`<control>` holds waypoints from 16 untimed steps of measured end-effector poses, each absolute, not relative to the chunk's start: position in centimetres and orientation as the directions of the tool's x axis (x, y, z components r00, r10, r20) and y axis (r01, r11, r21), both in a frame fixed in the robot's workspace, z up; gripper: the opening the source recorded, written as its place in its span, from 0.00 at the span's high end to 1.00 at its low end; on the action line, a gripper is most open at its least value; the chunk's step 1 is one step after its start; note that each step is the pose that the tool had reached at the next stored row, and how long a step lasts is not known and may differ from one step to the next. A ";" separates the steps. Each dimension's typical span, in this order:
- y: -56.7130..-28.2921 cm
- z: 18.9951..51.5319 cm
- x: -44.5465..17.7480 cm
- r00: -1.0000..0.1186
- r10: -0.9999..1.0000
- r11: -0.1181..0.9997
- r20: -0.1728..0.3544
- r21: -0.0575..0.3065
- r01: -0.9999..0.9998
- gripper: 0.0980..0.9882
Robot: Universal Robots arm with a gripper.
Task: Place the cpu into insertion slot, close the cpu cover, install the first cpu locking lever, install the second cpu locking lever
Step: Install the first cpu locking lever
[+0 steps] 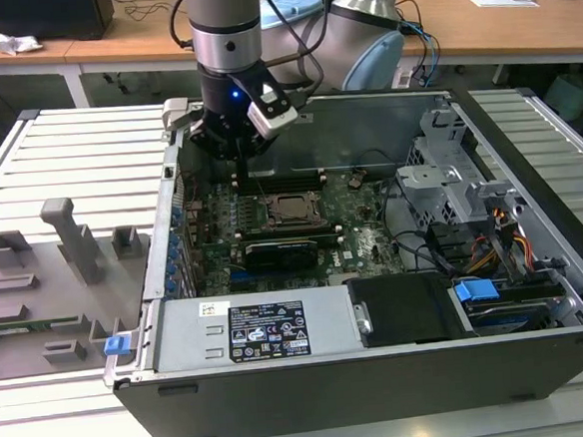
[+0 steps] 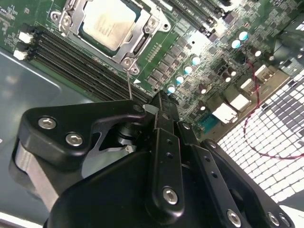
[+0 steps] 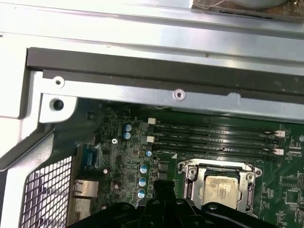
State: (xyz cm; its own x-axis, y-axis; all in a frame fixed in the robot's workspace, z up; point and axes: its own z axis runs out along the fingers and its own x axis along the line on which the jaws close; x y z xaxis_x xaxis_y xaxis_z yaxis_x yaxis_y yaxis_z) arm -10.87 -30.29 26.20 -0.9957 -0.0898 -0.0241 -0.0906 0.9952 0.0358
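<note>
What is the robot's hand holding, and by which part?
Cannot be told. A thin metal lever rising beside the cpu cover reaches the tip of the hand, but the contact is hidden.

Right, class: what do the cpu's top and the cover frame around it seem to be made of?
The cpu top looks like matte, pale metal: a dull, even sheen. The cpu cover looks like thin silvery sheet metal, probably steel: bright glints on bent edges.
</note>
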 end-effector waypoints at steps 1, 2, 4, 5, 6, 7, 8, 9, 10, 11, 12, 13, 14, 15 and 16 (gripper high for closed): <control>-30.1 26.1 -10.9 -0.996 -0.090 0.995 -0.024 0.036 -0.091 0.99; -30.0 26.1 -10.9 -0.996 -0.090 0.995 -0.024 0.036 -0.091 0.99; -29.9 25.9 -10.9 -0.996 -0.090 0.995 -0.024 0.036 -0.091 0.99; -29.8 25.9 -10.9 -0.996 -0.090 0.995 -0.024 0.036 -0.091 0.99; -29.7 25.9 -10.9 -0.996 -0.090 0.995 -0.024 0.036 -0.091 0.99; -29.6 25.9 -10.9 -0.996 -0.090 0.995 -0.024 0.036 -0.091 0.99; -29.4 25.8 -10.9 -0.996 -0.090 0.995 -0.024 0.036 -0.091 0.99; -29.2 25.8 -10.9 -0.996 -0.090 0.995 -0.024 0.036 -0.091 0.99; -29.0 25.8 -10.9 -0.996 -0.090 0.995 -0.024 0.036 -0.091 0.99; -29.0 25.8 -10.8 -0.996 -0.090 0.995 -0.024 0.036 -0.091 0.99; -28.9 25.8 -10.7 -0.996 -0.090 0.995 -0.024 0.036 -0.091 0.99; -28.9 25.8 -10.6 -0.996 -0.090 0.995 -0.024 0.036 -0.091 0.99; -28.8 25.8 -10.4 -0.996 -0.090 0.995 -0.024 0.036 -0.091 0.99; -28.8 25.8 -10.2 -0.996 -0.090 0.995 -0.024 0.036 -0.091 0.99; -28.8 25.8 -9.7 -0.996 -0.090 0.995 -0.024 0.036 -0.091 0.99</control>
State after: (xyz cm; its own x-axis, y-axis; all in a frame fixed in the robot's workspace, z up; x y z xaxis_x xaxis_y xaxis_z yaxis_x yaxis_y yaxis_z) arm -9.68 -28.81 25.81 -0.9957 -0.0897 -0.0241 -0.0906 0.9952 0.0363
